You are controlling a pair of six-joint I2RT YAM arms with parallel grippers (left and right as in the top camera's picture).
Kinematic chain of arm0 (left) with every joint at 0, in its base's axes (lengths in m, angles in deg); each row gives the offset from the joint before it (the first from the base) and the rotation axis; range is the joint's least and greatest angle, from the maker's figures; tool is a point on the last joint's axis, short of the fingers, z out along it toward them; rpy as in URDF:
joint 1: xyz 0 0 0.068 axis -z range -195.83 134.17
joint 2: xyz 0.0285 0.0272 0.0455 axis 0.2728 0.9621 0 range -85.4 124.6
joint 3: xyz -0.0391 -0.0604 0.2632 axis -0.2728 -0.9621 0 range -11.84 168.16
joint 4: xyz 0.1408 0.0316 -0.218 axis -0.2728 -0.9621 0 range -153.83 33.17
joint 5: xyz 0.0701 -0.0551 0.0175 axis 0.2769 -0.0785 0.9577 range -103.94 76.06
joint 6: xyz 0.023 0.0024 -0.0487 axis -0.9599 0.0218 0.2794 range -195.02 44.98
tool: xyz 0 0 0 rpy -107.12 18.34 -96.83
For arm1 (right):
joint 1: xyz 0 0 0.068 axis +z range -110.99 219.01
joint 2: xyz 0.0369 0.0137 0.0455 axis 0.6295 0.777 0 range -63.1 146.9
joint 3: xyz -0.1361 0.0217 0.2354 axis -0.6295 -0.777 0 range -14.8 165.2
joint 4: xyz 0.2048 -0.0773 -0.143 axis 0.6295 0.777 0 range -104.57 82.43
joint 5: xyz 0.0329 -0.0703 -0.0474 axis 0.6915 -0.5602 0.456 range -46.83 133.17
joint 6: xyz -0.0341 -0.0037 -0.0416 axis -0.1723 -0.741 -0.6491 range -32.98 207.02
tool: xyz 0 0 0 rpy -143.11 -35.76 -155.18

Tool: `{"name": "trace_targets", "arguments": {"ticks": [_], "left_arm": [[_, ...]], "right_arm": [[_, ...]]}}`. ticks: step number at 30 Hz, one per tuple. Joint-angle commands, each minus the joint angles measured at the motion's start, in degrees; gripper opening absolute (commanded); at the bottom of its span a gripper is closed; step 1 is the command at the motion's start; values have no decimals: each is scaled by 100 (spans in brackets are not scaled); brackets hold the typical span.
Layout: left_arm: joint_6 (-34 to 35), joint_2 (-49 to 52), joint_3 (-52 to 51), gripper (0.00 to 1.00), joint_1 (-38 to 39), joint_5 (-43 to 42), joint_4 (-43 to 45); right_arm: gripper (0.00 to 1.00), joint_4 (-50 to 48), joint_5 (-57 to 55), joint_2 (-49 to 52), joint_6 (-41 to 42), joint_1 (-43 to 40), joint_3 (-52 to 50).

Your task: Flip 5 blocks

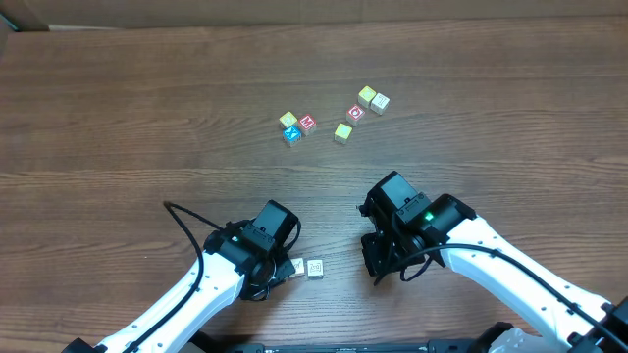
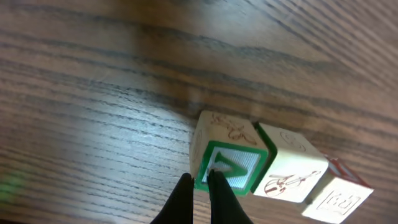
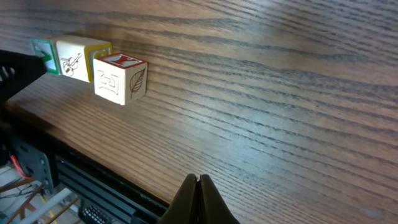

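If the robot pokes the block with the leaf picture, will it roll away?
Probably not: the leaf block has flat faces and sits flat on the table, so it should slide or tip, not roll. It looks like stiff wood, likely light.

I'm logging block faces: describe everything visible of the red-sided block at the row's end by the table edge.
The red-sided block is a pale wooden cube, flat on the table near its front edge. Its top shows an outlined symbol; one side has a red-framed letter, another a leaf. It sits just beside the violin block, with a small gap; nothing touches it.
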Motion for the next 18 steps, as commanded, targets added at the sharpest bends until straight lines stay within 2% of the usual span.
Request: {"name": "trace_targets", "arguments": {"ticks": [1, 8, 14, 18], "left_arm": [[-643, -136, 46, 4, -33, 221, -144], [-938, -136, 96, 4, -37, 450, -763], [-931, -133, 468, 4, -55, 1198, -1093], [-1043, -116, 476, 4, -310, 1099, -1137]], "right_arm": [[4, -17, -81, 2, 17, 26, -9], [4, -17, -125, 2, -46, 26, -9], [4, -26, -358, 9, -153, 26, -13], [4, -177, -358, 72, -151, 28, -83]]}}
